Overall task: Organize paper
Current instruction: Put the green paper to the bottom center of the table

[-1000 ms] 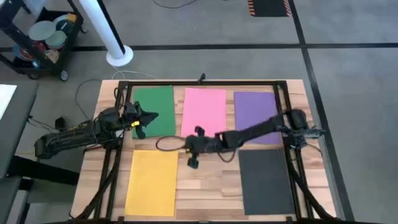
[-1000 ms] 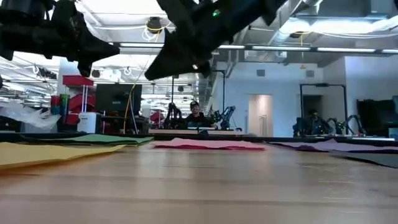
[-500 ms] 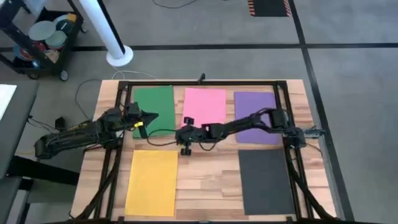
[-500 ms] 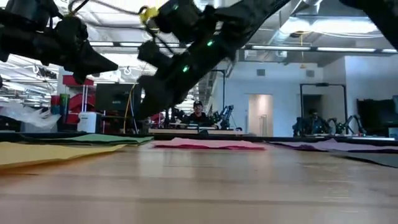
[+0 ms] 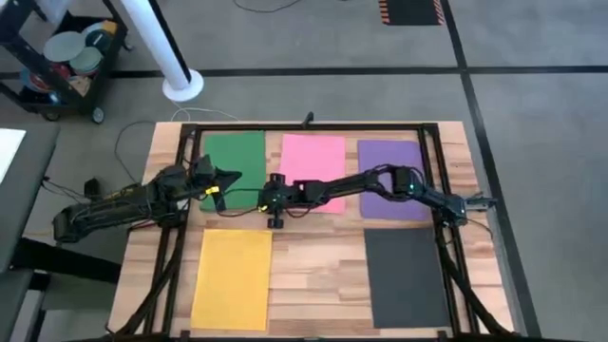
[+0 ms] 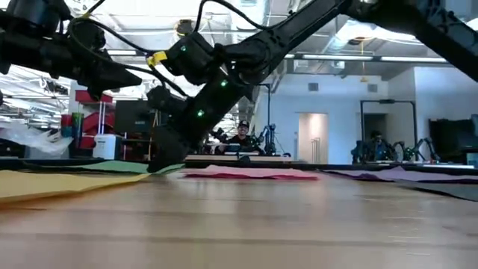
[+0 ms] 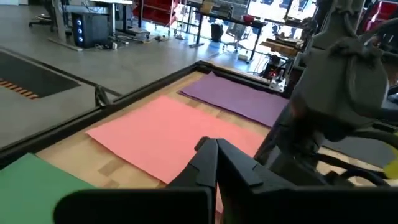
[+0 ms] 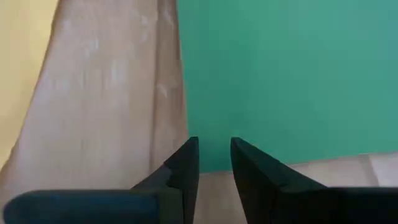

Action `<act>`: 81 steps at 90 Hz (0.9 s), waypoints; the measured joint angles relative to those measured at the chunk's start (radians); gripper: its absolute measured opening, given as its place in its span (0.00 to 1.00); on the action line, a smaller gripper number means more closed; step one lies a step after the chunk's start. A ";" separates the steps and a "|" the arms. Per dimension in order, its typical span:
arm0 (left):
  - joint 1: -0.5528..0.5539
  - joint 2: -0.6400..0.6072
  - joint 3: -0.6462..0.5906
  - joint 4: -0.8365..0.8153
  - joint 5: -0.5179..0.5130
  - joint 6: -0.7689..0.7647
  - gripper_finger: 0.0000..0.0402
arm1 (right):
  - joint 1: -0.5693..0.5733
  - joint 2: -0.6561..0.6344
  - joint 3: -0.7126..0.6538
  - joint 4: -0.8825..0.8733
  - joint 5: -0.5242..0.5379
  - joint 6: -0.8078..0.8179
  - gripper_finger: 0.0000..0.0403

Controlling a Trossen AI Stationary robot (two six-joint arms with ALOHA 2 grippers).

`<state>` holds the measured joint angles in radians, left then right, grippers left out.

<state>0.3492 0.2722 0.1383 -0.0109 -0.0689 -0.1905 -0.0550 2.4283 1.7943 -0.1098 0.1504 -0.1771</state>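
Five sheets are laid out on the table point(image 5: 313, 271): green point(image 5: 235, 163) at about 10 o'clock, pink point(image 5: 313, 161) at 12, purple point(image 5: 390, 176) at 2, yellow point(image 5: 233, 277) at 7 and black point(image 5: 406, 277) at 5. The right gripper point(image 5: 273, 215) is stretched way across from the 3 o'clock side, low down by the green sheet's near right corner, fingers point(image 8: 186, 163) a narrow gap apart and holding nothing. The left gripper point(image 5: 228, 177) hangs over the green sheet's right half with its fingers point(image 7: 208, 163) pinched together, also empty.
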 joint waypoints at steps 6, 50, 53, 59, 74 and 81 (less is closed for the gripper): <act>0.000 0.000 0.000 0.000 0.000 0.000 0.00 | -0.006 0.000 0.000 -0.006 -0.015 0.000 0.23; 0.000 0.000 0.000 -0.009 0.000 -0.005 0.00 | 0.021 -0.003 0.001 0.022 -0.022 0.003 0.23; 0.000 0.000 0.000 -0.016 0.000 -0.005 0.00 | 0.021 0.000 0.000 0.017 -0.022 0.004 0.23; 0.000 0.000 0.000 -0.023 0.000 -0.005 0.00 | 0.019 0.002 -0.001 0.018 -0.021 0.003 0.23; 0.000 0.000 0.000 -0.029 0.000 -0.006 0.00 | 0.000 0.000 0.000 0.018 -0.014 0.017 0.23; 0.000 0.000 0.000 -0.030 0.000 -0.007 0.00 | -0.008 0.000 0.000 0.020 -0.013 0.019 0.23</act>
<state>0.3496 0.2722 0.1383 -0.0406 -0.0685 -0.1974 -0.0629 2.4283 1.7943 -0.0903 0.1371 -0.1585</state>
